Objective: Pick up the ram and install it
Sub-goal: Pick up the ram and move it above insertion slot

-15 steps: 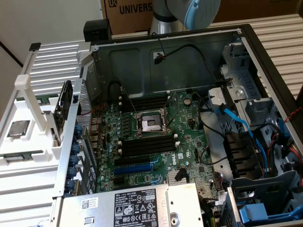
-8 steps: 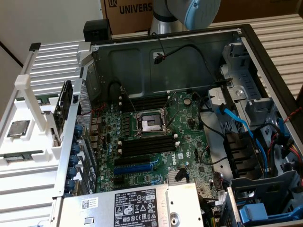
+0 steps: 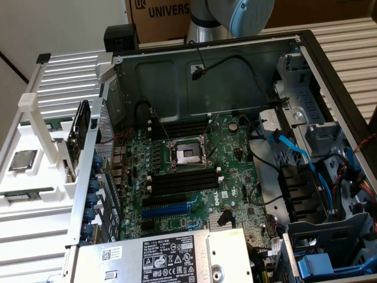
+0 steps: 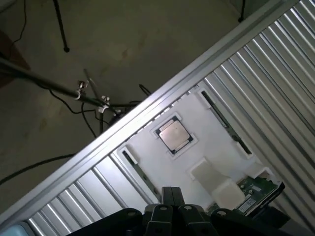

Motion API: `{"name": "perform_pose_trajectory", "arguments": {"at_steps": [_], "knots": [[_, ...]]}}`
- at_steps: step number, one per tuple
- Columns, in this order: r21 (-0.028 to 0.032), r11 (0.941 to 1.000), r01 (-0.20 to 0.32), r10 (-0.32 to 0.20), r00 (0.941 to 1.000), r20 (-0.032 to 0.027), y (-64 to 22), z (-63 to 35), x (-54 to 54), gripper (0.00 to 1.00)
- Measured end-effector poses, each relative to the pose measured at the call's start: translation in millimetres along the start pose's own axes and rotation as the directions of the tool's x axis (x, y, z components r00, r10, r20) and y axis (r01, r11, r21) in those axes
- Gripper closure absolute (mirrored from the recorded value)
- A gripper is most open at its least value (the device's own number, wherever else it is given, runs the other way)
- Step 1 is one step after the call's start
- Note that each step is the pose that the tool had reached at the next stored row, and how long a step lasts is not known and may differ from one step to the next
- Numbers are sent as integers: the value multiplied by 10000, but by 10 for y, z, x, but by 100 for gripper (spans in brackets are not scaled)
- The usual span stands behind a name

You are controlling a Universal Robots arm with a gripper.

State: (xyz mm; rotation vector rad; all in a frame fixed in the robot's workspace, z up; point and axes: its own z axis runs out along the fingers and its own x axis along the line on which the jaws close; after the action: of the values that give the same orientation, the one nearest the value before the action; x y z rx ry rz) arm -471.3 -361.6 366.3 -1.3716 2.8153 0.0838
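Tray (image 3: 42, 172) holds processor chip (image 3: 22, 160) and ram (image 3: 26, 195), closed gripper (image 4: 171, 192) above.

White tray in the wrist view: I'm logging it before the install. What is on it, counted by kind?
silver processor chip: 1
green circuit card: 1
long narrow grooves: 2, contents unclear
Total: 4

Computer case (image 3: 165, 71) on the table (image 3: 347, 35), motherboard (image 3: 230, 147) flat inside it, tray (image 3: 44, 177) outside on the exterior view's left, chip (image 3: 22, 160) in the tray, ram (image 3: 26, 195) in the tray near the chip
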Motion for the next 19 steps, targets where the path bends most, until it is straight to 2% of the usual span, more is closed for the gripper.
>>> {"name": "perform_pose_trajectory", "arguments": {"at_steps": [5,6,8,9,13,18,19], "knots": [[-36,9959,903,-903,9959,-32,0,-1,0,90],[-59,9895,1442,-1443,9895,-48,0,0,0,90],[-74,9835,1809,-1809,9835,-60,-1,0,0,90],[-96,9722,2340,-2340,9722,-79,0,0,0,90],[-128,9528,3035,-3036,9527,-102,-1,0,0,90],[-169,9209,3895,-3897,9209,-129,0,0,0,90],[-186,9060,4228,-4231,9060,-139,-1,0,0,90]]}}
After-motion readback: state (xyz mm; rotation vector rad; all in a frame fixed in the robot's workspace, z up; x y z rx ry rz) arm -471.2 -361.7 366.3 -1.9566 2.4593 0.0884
